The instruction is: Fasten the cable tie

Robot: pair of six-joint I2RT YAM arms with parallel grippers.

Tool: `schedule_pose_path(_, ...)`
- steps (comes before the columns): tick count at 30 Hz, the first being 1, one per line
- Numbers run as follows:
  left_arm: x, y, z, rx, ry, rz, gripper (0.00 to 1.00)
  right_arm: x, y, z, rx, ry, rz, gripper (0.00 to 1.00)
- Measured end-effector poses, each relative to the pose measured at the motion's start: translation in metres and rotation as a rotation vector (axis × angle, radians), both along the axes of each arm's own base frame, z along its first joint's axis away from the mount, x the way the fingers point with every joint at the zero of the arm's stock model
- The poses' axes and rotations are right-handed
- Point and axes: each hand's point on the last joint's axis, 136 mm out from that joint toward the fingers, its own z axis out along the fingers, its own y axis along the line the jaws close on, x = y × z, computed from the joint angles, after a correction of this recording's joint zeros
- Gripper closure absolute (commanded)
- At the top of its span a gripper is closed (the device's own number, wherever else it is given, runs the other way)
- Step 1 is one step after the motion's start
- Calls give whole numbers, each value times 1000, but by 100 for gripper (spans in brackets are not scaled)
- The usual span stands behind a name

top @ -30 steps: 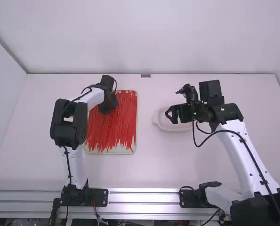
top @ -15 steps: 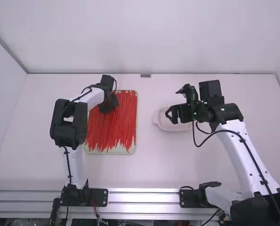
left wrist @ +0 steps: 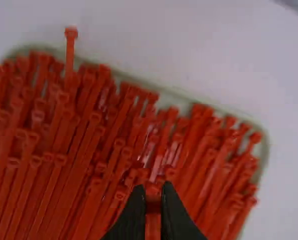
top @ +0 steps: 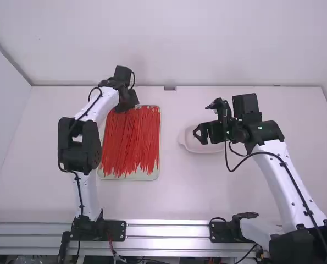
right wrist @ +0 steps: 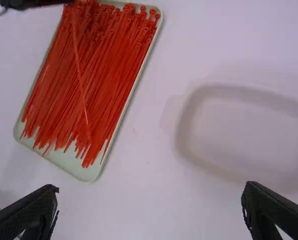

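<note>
Left jaws clamp one red plastic cable tie [left wrist: 151, 222] above its pale rectangular tray [top: 129, 177], likely to isolate it; right jaws, apart, hover over white oval dish [top: 188, 144].

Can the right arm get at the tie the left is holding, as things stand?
Probably yes. The left gripper is shut on one red tie at the tray's far end. The right gripper hovers over the white dish, jaws open, and just bare table lies between dish and tray.
</note>
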Motion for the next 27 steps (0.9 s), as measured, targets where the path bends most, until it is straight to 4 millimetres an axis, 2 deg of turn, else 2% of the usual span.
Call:
schedule_pose_path(1, 1, 1, 8, 3, -9, 0, 98, 0, 0, 0, 0, 0, 0, 2)
schedule_pose_path(4, 4, 2, 53, 7, -69, 5, 98, 0, 0, 0, 0, 0, 0, 2)
schedule_pose_path(5, 5, 2, 59, 8, -79, 5, 98, 0, 0, 0, 0, 0, 0, 2)
schedule_pose_path(8, -1, 4, 113, 10, -175, 8, 98, 1, 0, 1, 1, -6, 0, 2)
schedule_pose_path(9, -2, 5, 120, 12, -189, 9, 98, 1, 0, 1, 1, -7, -1, 2)
schedule_pose_path(12, -21, 8, 172, 27, -285, 16, 98, 5, 1, 3, 4, -25, 0, 2)
schedule_pose_path(13, -23, 8, 179, 31, -298, 15, 98, 5, 1, 4, 5, -27, 0, 2)
schedule_pose_path(14, -33, 6, 199, 36, -338, 7, 98, 6, 1, 4, 6, -30, 0, 2)
schedule_pose_path(16, -46, 1, 226, 46, -400, -13, 98, 7, 1, 5, 7, -35, 0, 2)
schedule_pose_path(19, -69, -8, 248, 62, -456, -37, 98, 8, 2, 6, 8, -43, 0, 2)
schedule_pose_path(21, -89, -15, 253, 78, -478, -57, 98, 9, 2, 6, 9, -48, 0, 2)
schedule_pose_path(23, -98, -18, 252, 86, -492, -69, 98, 9, 2, 6, 9, -47, 0, 2)
schedule_pose_path(27, -113, -20, 235, 91, -507, -83, 98, 8, 3, 7, 15, -47, 5, 2)
